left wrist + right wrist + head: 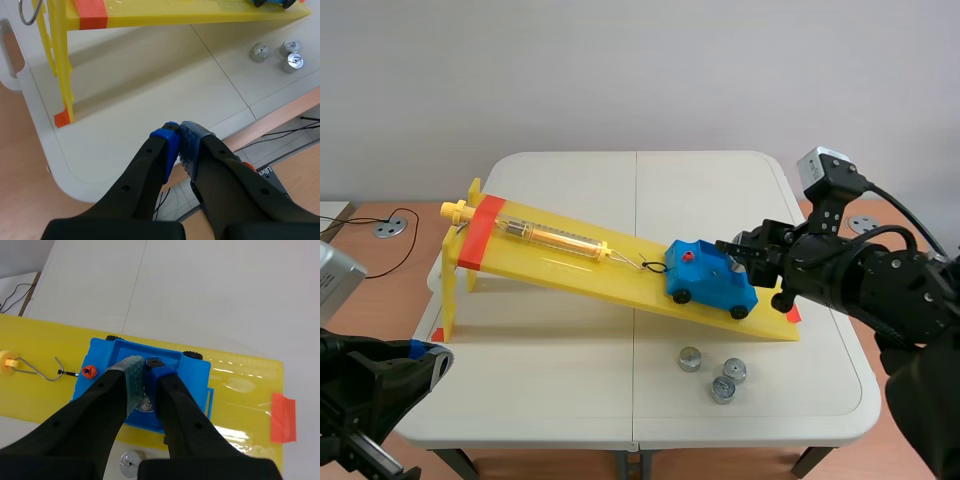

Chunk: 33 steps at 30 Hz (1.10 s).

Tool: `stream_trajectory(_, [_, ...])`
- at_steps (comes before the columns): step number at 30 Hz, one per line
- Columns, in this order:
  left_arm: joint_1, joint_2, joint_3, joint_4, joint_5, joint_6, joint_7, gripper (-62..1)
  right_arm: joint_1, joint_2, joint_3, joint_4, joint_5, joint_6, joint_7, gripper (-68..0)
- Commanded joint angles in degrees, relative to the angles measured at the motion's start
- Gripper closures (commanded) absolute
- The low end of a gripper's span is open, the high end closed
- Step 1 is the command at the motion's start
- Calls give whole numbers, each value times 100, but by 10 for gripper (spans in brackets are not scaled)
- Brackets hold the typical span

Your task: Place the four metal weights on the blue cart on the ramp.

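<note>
We are mid-way through loading the first weight. The right gripper (145, 365) is hanging over the blue cart (192, 371), jaws only a narrow gap apart, and as far as we can tell they are pinching one metal weight (146, 402) between the pads, just above the cart's open tray. The other three weights (690, 358) are sitting close together on the white table (570, 380), just beside the ramp's low end. The left gripper (179, 131) is parked at the table's near edge, its pads meeting on nothing.

Next we are judging a short drop and a release inside the tray walls, gently, since the cart is on wheels on a slope.

The weights are small silver discs, shiny, each with a knob on top. The cart is matte blue plastic, boxy, with black wheels and a red stud. The yellow ramp (570, 265) is smooth glossy plastic. A wire hook (50, 371) is tying the cart to a clear tube (555, 237) further up the ramp.
</note>
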Motion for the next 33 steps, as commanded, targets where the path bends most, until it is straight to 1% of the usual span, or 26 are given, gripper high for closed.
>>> stream_trajectory(1, [-114,46,-46,391,-422,-203,-511,-31,610,42,-87,474,249,240,914,-6])
stream_trajectory(8, [-114,46,-46,391,-422,-203,-511,-31,861,-98,-87,155,-96,234,1158,-7])
stream_trajectory(10, [-114,46,-46,391,-422,-203,-511,-31,925,-129,-87,68,-138,221,1290,-7])
stream_trajectory(15, [-111,46,-46,391,-422,-203,-509,-31,1088,-192,-168,-264,-238,214,1381,-7])
stream_trajectory(22, [-111,46,-46,391,-422,-203,-509,-31,1097,-190,-232,-304,-433,201,1550,-7])
stream_trajectory(23, [-111,46,-46,391,-422,-203,-509,-31,1097,-190,-229,-304,-435,192,1550,-18])
stream_trajectory(27, [-111,46,-46,391,-422,-203,-509,-31,1097,-188,-223,-304,-444,192,1659,-129])
stream_trajectory(29, [-111,46,-46,391,-422,-203,-509,-31,1097,-186,-223,-297,-455,199,1725,-166])
stream_trajectory(32, [-111,46,-46,391,-422,-203,-509,-31,1086,-179,-129,-221,-455,262,1725,-225])
stream_trajectory(33, [-111,46,-46,391,-422,-203,-509,-31,1062,-168,-74,-149,-455,330,1722,-243])
